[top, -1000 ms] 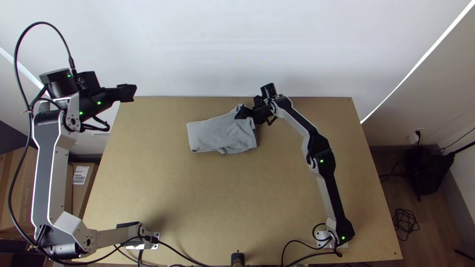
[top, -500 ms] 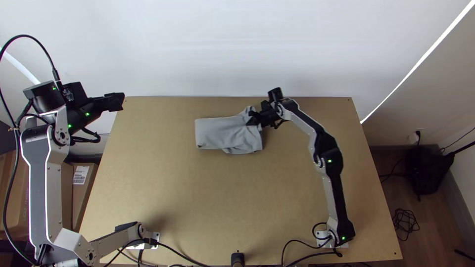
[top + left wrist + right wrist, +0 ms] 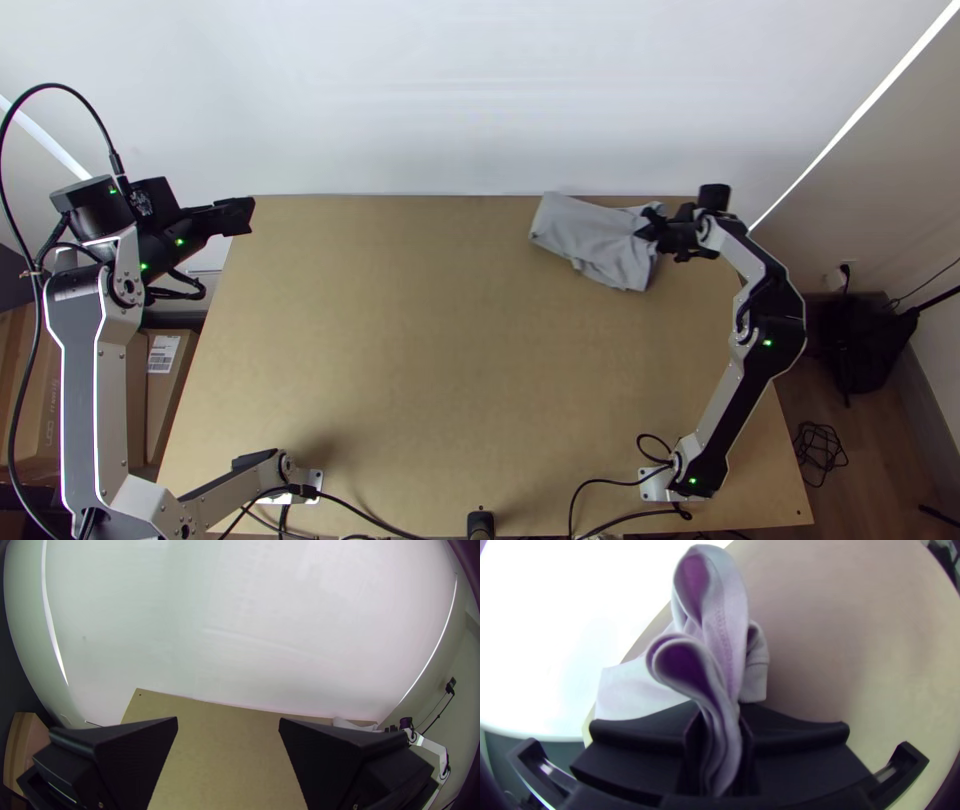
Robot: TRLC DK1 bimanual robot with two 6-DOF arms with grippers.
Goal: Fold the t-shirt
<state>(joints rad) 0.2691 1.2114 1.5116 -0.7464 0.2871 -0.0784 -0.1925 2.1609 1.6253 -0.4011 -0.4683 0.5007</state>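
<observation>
The grey t-shirt is a compact folded bundle near the table's back right in the top view. My right gripper holds its right end. In the right wrist view that gripper is shut on several layers of the t-shirt, which stand up in loops between the fingers. My left gripper is at the table's back left corner, far from the cloth. In the left wrist view the left gripper is open, nothing between its fingers; part of the t-shirt shows at the far right.
Bare wooden table lies between the arms. A white wall rises behind its back edge. Cardboard boxes stand beyond the left edge. Black cables run along the near edge, by a small black post.
My right gripper has carried the t-shirt to the right along the back of the table, and the bundle has turned at an angle. The left arm has shifted somewhat left and down the picture.
</observation>
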